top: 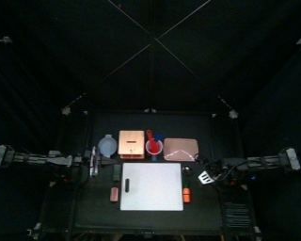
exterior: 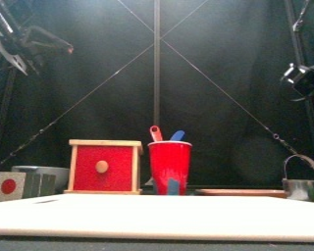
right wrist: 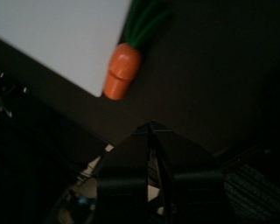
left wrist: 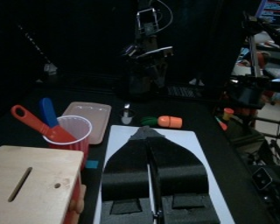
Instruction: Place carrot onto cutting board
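While the left claw (left wrist: 150, 131) rests shut, the right claw (right wrist: 150, 129) hovers near the carrot (right wrist: 122, 70).

No text, label, brand, number or sign can be read in any of the views; the screens in the room past the curtains (left wrist: 269, 10) glow, but what stands on them is too small and blurred to make out
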`<state>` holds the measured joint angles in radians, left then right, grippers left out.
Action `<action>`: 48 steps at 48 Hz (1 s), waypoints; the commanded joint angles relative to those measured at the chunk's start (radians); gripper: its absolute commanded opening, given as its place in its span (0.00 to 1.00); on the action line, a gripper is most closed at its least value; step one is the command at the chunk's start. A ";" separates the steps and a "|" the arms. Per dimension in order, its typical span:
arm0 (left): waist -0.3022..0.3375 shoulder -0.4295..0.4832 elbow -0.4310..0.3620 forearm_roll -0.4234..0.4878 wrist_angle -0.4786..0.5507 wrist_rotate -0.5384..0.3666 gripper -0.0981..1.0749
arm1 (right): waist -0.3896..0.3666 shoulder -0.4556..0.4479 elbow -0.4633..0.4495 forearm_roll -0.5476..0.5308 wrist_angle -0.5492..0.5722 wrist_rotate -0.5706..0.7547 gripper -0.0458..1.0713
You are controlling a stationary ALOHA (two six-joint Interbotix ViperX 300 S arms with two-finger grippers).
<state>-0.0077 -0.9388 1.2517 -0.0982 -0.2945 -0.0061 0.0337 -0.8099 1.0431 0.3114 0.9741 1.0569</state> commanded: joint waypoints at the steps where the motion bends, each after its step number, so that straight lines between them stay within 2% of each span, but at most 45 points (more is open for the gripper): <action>1: 0.002 0.015 -0.035 -0.014 -0.011 0.002 0.14 | 0.046 0.003 -0.006 -0.054 -0.002 0.097 0.28; 8: 0.009 0.041 -0.044 -0.015 -0.029 0.002 0.14 | 0.138 0.015 -0.014 -0.143 -0.094 0.247 0.55; 13: 0.006 0.067 -0.040 -0.015 -0.081 0.000 0.14 | 0.187 0.043 -0.008 -0.178 -0.181 0.336 0.76; 18: 0.006 0.081 -0.037 -0.015 -0.103 0.000 0.14 | 0.229 0.097 -0.003 -0.198 -0.235 0.423 0.90; 29: 0.002 0.081 -0.028 -0.020 -0.112 -0.002 0.14 | 0.299 0.265 -0.023 -0.250 -0.307 0.609 0.90; 37: 0.000 0.081 -0.005 -0.052 -0.124 -0.002 0.14 | 0.344 0.388 -0.063 -0.319 -0.318 0.758 0.90; 48: 0.002 0.080 0.002 -0.058 -0.127 0.000 0.14 | 0.383 0.528 -0.120 -0.430 -0.325 0.893 0.90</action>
<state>-0.0046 -0.8621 1.2640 -0.1549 -0.4111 -0.0061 0.4050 -0.3053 0.9541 -0.0951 0.6519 1.9267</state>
